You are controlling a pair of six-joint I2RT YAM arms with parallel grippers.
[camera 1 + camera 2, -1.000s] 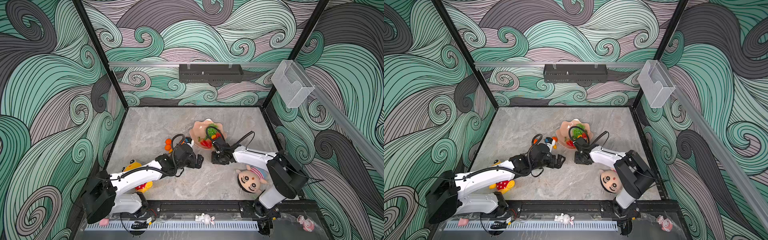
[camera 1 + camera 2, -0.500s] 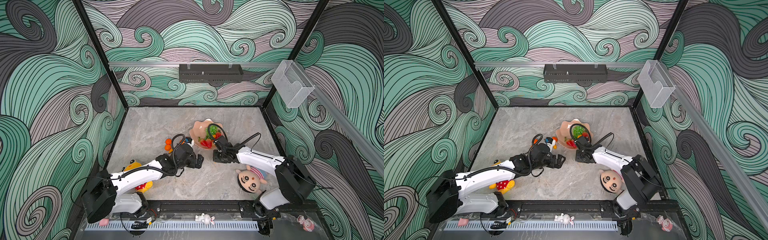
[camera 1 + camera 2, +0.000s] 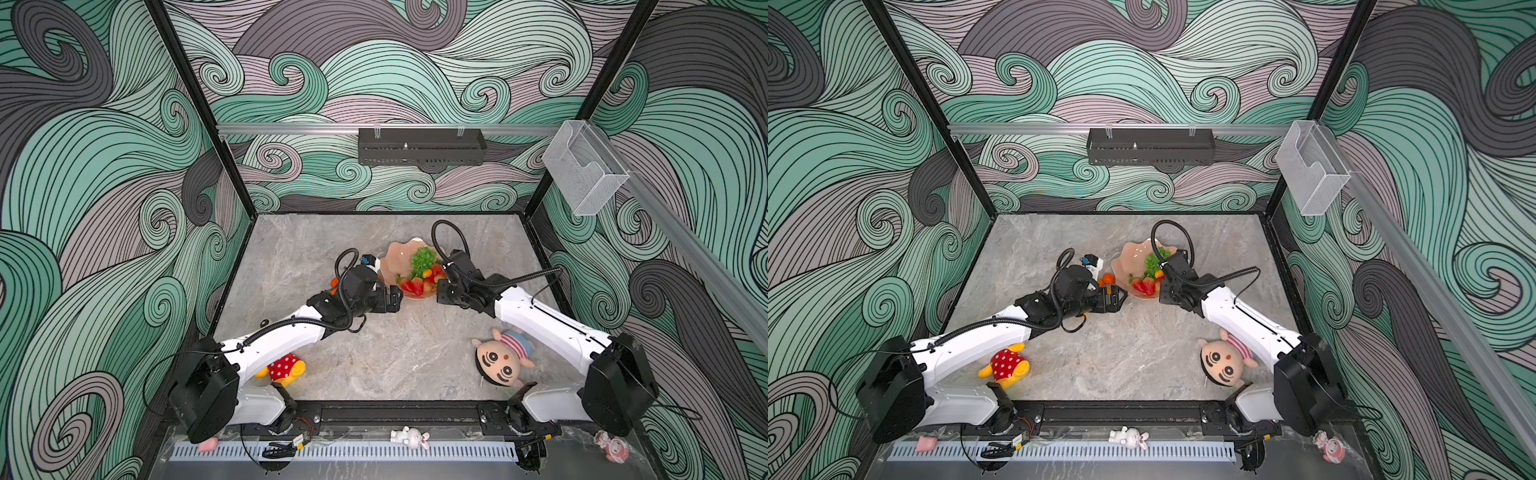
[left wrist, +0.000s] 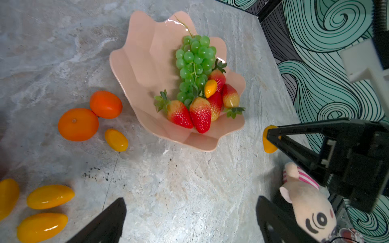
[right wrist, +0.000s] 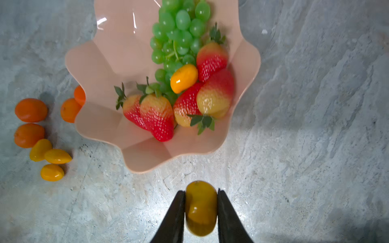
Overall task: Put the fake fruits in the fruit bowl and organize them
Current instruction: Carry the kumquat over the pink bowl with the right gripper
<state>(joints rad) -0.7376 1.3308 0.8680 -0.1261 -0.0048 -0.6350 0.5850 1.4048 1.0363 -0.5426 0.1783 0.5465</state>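
The pink scalloped fruit bowl (image 3: pixel 392 259) (image 4: pixel 143 59) (image 5: pixel 109 69) holds a green grape bunch (image 4: pixel 194 63), several strawberries (image 5: pixel 157 113) and one kumquat (image 5: pixel 184 77). My right gripper (image 5: pixel 201 191) (image 3: pixel 440 291) hovers just in front of the bowl's near rim, shut on a yellow-orange kumquat (image 5: pixel 201 208) (image 4: pixel 267 145). My left gripper (image 4: pixel 190 203) (image 3: pixel 397 297) is open and holds nothing, well above bare table in front of the bowl's left side. Left of the bowl, tangerines (image 4: pixel 77 124) (image 5: pixel 31 109) and several kumquats (image 4: pixel 116 140) (image 5: pixel 57 156) lie on the table.
A round-faced plush doll (image 3: pixel 500 361) lies under my right arm near the front. A yellow plush with red polka dots (image 3: pixel 284 368) lies under my left arm. A white mesh basket (image 3: pixel 584 170) hangs on the right wall, a black tray (image 3: pixel 419 145) on the back wall.
My right gripper has closed a little further and moved slightly towards the bowl, rising clearly as it went. The left arm has risen and shifted a little.
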